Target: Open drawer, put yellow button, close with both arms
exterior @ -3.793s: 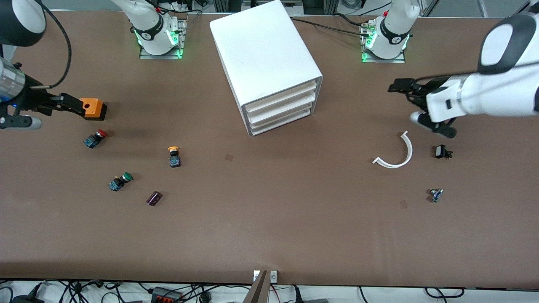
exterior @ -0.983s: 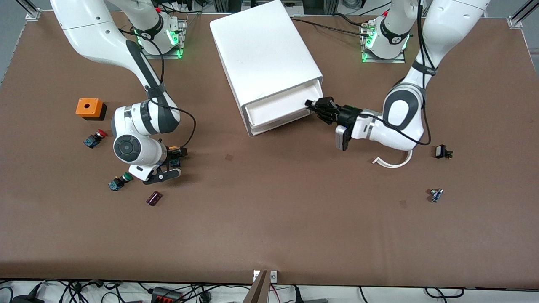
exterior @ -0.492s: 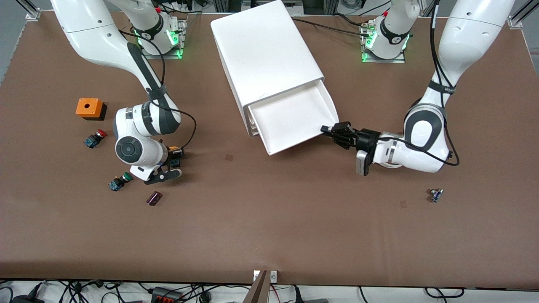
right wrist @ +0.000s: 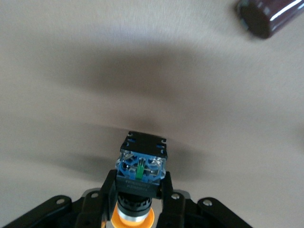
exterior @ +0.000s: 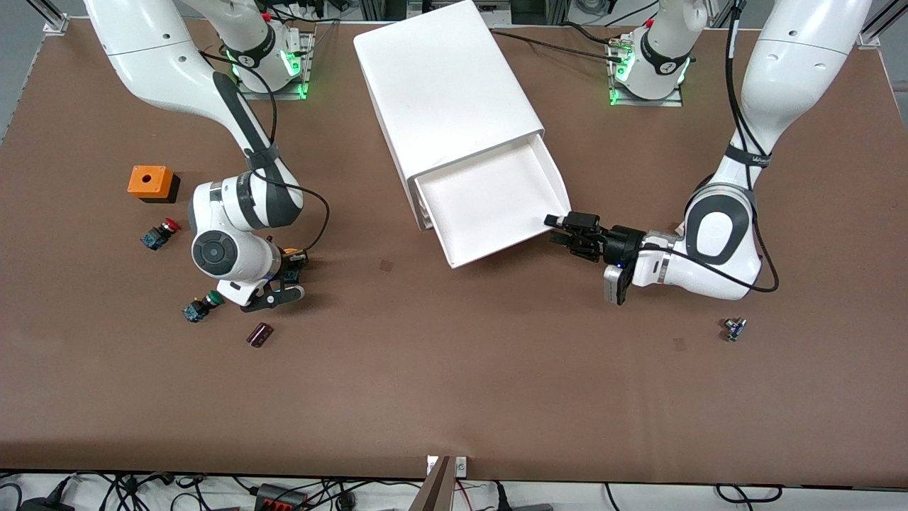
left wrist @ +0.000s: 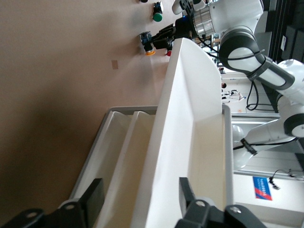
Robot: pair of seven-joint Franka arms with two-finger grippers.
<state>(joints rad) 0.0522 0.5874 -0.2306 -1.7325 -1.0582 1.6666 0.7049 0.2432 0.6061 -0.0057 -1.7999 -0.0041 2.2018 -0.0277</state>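
The white cabinet [exterior: 443, 85] stands mid-table. Its top drawer [exterior: 489, 202] is pulled far out and is empty. My left gripper [exterior: 560, 226] is at the drawer's front corner toward the left arm's end. In the left wrist view it [left wrist: 141, 197] is open, with the drawer's front wall [left wrist: 190, 118] between its spread fingers. My right gripper [exterior: 292, 264] is low at the table and shut on the dark body of the yellow button [exterior: 289, 251]. The right wrist view shows the fingers [right wrist: 107, 190] clamping the button [right wrist: 141, 171], orange cap toward the wrist.
An orange box [exterior: 150, 182], a red button [exterior: 159, 233], a green button [exterior: 202, 305] and a dark cylinder [exterior: 259, 334] lie around the right gripper. A small part [exterior: 735, 328] lies near the left arm's elbow. The two lower drawers stay shut.
The left gripper pulled the top drawer out of the cabinet, then eased slightly back from its corner. The right gripper moved down to the yellow button.
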